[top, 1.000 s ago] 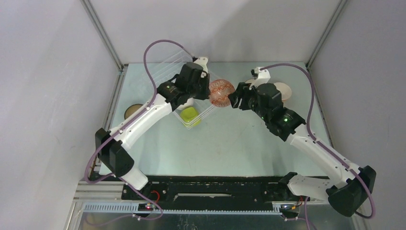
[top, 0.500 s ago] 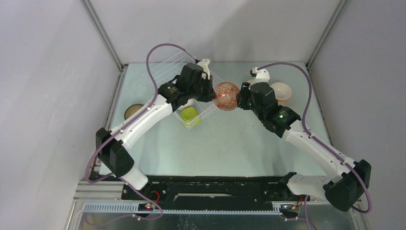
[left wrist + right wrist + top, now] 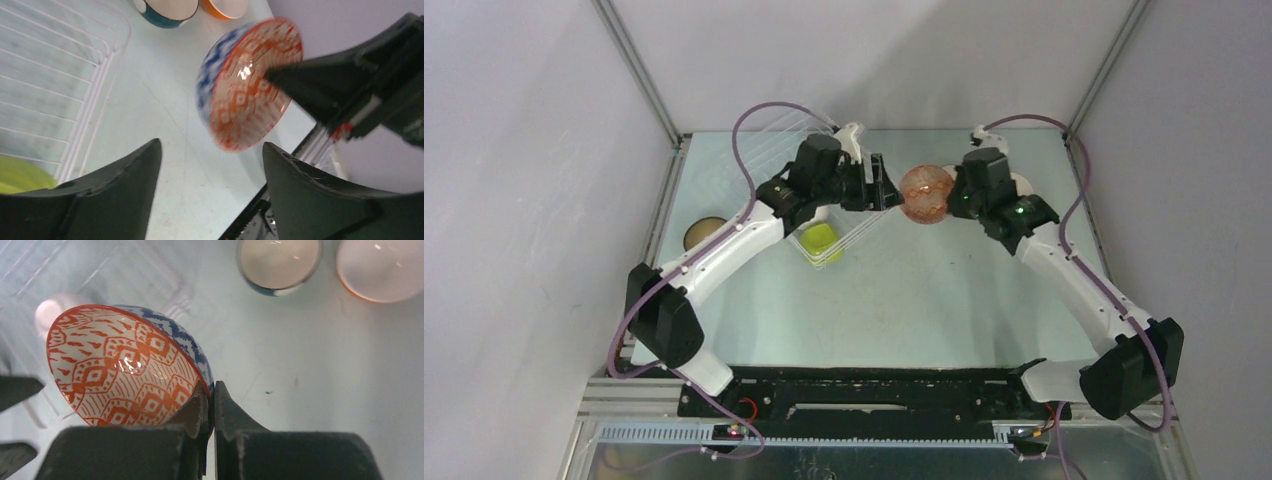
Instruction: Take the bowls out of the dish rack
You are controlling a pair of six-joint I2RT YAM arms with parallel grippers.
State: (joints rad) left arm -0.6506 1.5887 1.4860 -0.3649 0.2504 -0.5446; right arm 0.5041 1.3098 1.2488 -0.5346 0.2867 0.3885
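Note:
A patterned bowl (image 3: pixel 927 194), orange-patterned inside and blue-and-white outside, hangs on edge above the table between both arms. My right gripper (image 3: pixel 952 195) is shut on its rim (image 3: pixel 211 390), one finger inside and one outside the bowl (image 3: pixel 120 365). My left gripper (image 3: pixel 879 182) stands open just left of it, and nothing lies between its fingers (image 3: pixel 212 145); the bowl (image 3: pixel 247 85) floats beyond them. The clear dish rack (image 3: pixel 769 140) lies under the left arm, with a lime green bowl (image 3: pixel 819 240) in its near corner.
A teal bowl (image 3: pixel 278 262) and an orange bowl (image 3: pixel 382 267) sit upright on the table at the far right. Another bowl (image 3: pixel 704 233) rests by the left wall. The rack's wires (image 3: pixel 60 75) and the lime bowl (image 3: pixel 20 172) show in the left wrist view.
My left gripper has opened and let go of the patterned bowl. My right gripper has shut on its rim and carried it a little to the right.

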